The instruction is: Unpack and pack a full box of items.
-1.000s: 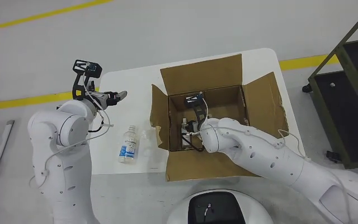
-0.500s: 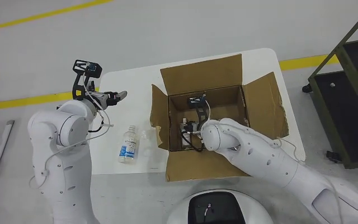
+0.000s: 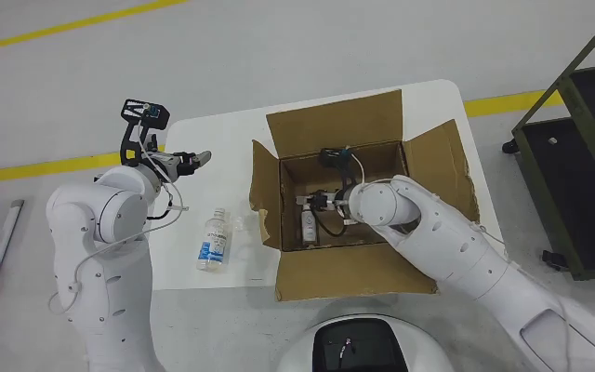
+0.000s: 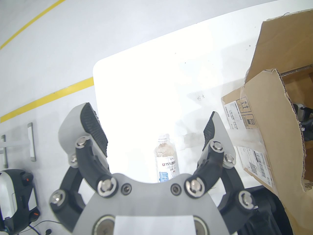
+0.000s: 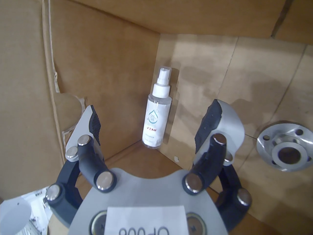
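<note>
Right tool (image 5: 153,116) released, empty, inside box (image 3: 337,119), facing spray bottle (image 5: 156,118) lying on its side. Left tool (image 4: 150,119) released above surface (image 4: 146,74); clear bottle (image 4: 166,158) lies there.

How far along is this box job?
Done: one clear bottle lies on the table beside the open box. In hand: nothing; the right gripper, open, faces a spray bottle inside the box. To do: that spray bottle and a metal flange are inside; the left gripper hangs open, empty.
</note>
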Robot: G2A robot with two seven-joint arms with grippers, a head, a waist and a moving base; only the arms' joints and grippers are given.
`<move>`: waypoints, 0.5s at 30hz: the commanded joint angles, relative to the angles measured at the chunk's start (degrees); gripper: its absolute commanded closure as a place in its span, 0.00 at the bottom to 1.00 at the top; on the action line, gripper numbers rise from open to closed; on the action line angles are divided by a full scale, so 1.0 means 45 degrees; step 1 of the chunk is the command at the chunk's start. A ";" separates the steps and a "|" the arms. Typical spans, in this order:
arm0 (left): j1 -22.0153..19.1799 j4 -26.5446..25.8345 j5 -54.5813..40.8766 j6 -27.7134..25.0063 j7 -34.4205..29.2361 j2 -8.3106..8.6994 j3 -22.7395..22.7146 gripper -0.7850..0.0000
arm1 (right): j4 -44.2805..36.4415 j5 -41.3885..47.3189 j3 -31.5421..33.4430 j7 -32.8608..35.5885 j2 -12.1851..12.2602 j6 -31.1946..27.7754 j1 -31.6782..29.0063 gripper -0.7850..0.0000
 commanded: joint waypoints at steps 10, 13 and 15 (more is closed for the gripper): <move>0.0000 0.0000 0.0000 0.0000 0.0000 0.0000 0.0000 0.00 | -0.0007 0.0096 0.0046 0.0328 0.0000 -0.0219 0.0044 0.00; 0.0000 0.0000 0.0000 0.0000 0.0000 0.0000 0.0000 0.00 | -0.0007 0.0096 0.0046 0.0328 0.0000 -0.0219 0.0044 0.00; 0.0000 0.0000 0.0000 0.0000 0.0000 0.0000 0.0000 0.00 | 0.0015 0.0119 0.0076 0.0189 0.0002 -0.0264 -0.0057 0.00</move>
